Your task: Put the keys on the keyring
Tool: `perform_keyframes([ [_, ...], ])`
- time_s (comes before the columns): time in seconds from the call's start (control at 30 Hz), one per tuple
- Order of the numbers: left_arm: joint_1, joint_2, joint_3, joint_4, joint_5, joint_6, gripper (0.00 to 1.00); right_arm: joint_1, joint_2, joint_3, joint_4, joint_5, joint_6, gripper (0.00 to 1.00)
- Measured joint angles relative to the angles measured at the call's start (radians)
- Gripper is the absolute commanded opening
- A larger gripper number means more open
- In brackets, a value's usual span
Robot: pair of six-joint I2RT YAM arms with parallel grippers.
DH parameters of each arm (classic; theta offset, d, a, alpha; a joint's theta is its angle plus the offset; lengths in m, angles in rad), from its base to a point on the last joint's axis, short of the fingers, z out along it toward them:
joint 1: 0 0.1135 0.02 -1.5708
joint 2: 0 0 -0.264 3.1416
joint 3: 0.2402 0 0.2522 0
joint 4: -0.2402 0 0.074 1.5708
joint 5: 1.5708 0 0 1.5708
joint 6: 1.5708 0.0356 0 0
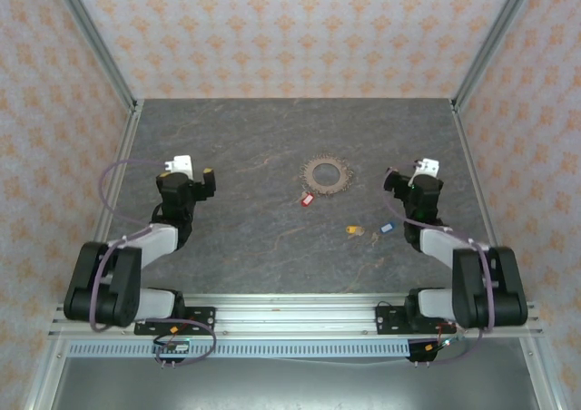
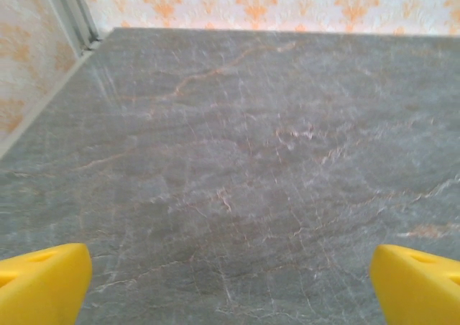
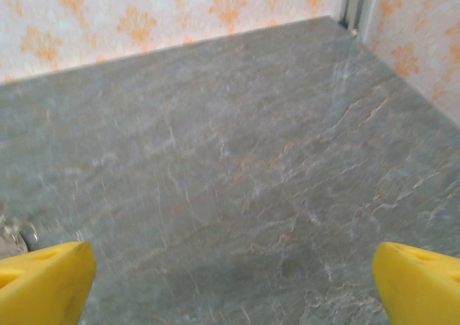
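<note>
The keyring [image 1: 325, 174], a grey-brown ring with a jagged rim, lies flat on the table's middle. The keys lie loose near it. The red key [image 1: 307, 198] rests just off the ring's near-left edge. The yellow key [image 1: 352, 231] and the blue key [image 1: 386, 228] sit closer to the right arm. My left gripper [image 1: 188, 172] [image 2: 230, 289] hovers far left of the ring, open, with bare table between its yellow fingertips [image 2: 43, 282]. My right gripper [image 1: 410, 172] [image 3: 230, 289] is right of the ring, open and empty, its fingertips [image 3: 420, 285] wide apart.
The dark stone-patterned table [image 1: 272, 129] is walled by patterned panels and metal corner posts [image 1: 95, 38]. A small metallic bit [image 3: 14, 235] shows at the left edge of the right wrist view, too little to identify.
</note>
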Motion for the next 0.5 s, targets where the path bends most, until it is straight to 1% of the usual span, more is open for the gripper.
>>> perform_keyframes([
  [0.07, 0.002, -0.065, 0.035, -0.091, -0.040, -0.066, 1.00, 0.000, -0.068, 0.048, -0.103, 0.030, 0.050, 0.99],
  [0.13, 0.015, -0.102, 0.112, -0.218, -0.073, -0.142, 1.00, -0.001, -0.122, 0.097, -0.199, 0.032, 0.099, 0.99],
  [0.17, 0.023, -0.109, 0.164, -0.284, -0.077, -0.179, 1.00, -0.002, -0.140, 0.120, -0.234, 0.019, 0.124, 0.99],
  [0.27, 0.032, -0.122, 0.263, -0.394, -0.067, -0.271, 1.00, -0.003, -0.156, 0.161, -0.303, -0.059, 0.195, 0.99],
  [0.33, 0.032, -0.135, 0.281, -0.451, -0.061, -0.334, 1.00, -0.006, -0.141, 0.163, -0.326, -0.126, 0.247, 0.99],
  [0.43, 0.033, -0.143, 0.281, -0.547, -0.049, -0.429, 1.00, -0.007, -0.068, 0.173, -0.359, -0.224, 0.338, 1.00],
  [0.5, 0.035, -0.140, 0.281, -0.584, -0.003, -0.473, 1.00, -0.008, 0.020, 0.214, -0.404, -0.282, 0.387, 0.94],
])
